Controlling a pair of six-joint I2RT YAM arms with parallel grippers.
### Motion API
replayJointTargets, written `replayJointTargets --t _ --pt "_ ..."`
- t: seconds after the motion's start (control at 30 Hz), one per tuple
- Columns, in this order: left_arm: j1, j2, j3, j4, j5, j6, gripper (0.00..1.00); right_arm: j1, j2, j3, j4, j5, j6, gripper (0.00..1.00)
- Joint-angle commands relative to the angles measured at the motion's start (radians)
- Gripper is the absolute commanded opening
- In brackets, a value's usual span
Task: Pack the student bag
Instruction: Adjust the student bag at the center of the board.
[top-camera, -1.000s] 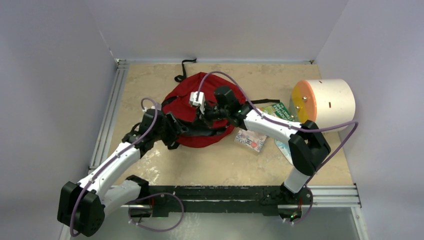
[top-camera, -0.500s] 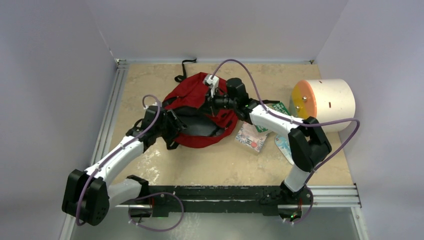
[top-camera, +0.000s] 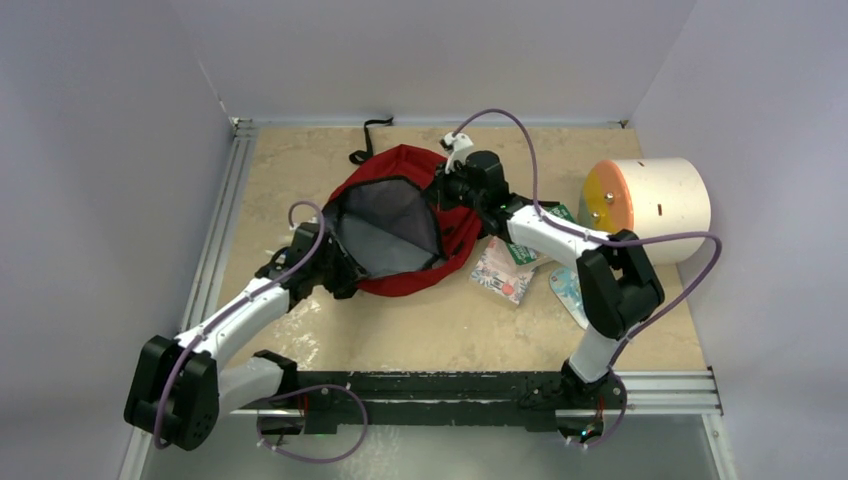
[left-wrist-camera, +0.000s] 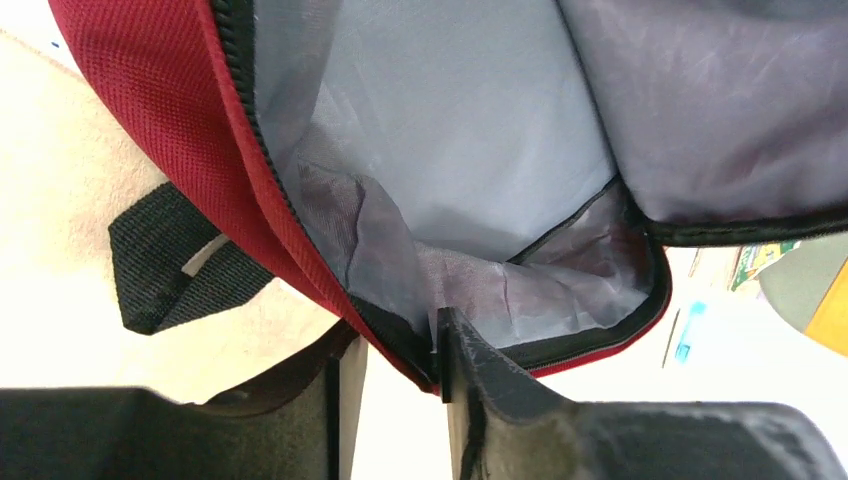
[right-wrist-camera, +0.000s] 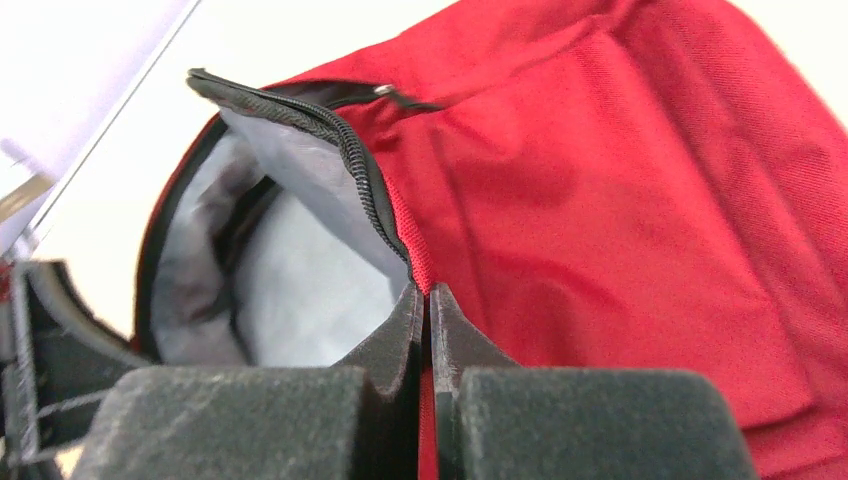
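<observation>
Right gripper (right-wrist-camera: 427, 300): jaws pinched together on the red zipper rim of the student bag (top-camera: 452, 238), fabric clamped between them. Left gripper (left-wrist-camera: 395, 370): jaws narrow, the opposite rim standing between them. Whether it is truly pinched cannot be told, since a gap shows beside one finger.

Location: the bag lies on the table (top-camera: 400, 330) left of centre, mouth spread wide, grey lining (left-wrist-camera: 450, 130) exposed. From overhead, the left jaws sit at 7 o'clock of the mouth and the right jaws at 1 o'clock, so the opening's long axis runs between those two hours.

Goods to load: a patterned packet (top-camera: 500, 280) just beside the bag at 4 o'clock, and a green booklet (top-camera: 555, 220) at 3 o'clock. Beyond them lies a cream cylinder (top-camera: 650, 205) with an orange face.

Judgement: the right arm is the nearer to these goods, yet it is engaged on the rim, so one hold must be given up to fetch.

Clearances: open table at 6 o'clock. The side rail (top-camera: 215, 240) is close behind the left arm, and a black strap (left-wrist-camera: 170, 255) lies loose beside the left jaws, a possible snag.
</observation>
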Motion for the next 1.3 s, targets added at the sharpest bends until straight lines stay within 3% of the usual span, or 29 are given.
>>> replayJointTargets --t 0.0,0.23,0.5,0.83,1.03,1.27 --pt "0.007 0.028 -0.002 0.070 0.009 0.046 0.26 -0.050 0.034 0.061 0.013 0.168 0.064 0.00" --pt "0.008 0.228 0.163 0.101 0.054 0.154 0.00 -0.146 0.092 0.136 -0.005 0.197 0.091 0.00" --pt "0.009 0.489 0.467 0.110 0.126 0.281 0.00 -0.260 0.135 0.156 -0.003 0.212 0.152 0.00" --pt "0.113 0.798 0.929 -0.070 0.139 0.476 0.00 -0.331 0.186 0.156 0.013 0.206 0.222 0.00" --pt "0.223 0.888 1.035 -0.118 0.145 0.555 0.00 -0.338 0.217 0.137 0.003 0.233 0.234 0.00" --pt "0.226 0.893 0.974 -0.083 0.222 0.599 0.00 -0.337 0.226 0.125 -0.048 0.294 0.217 0.00"
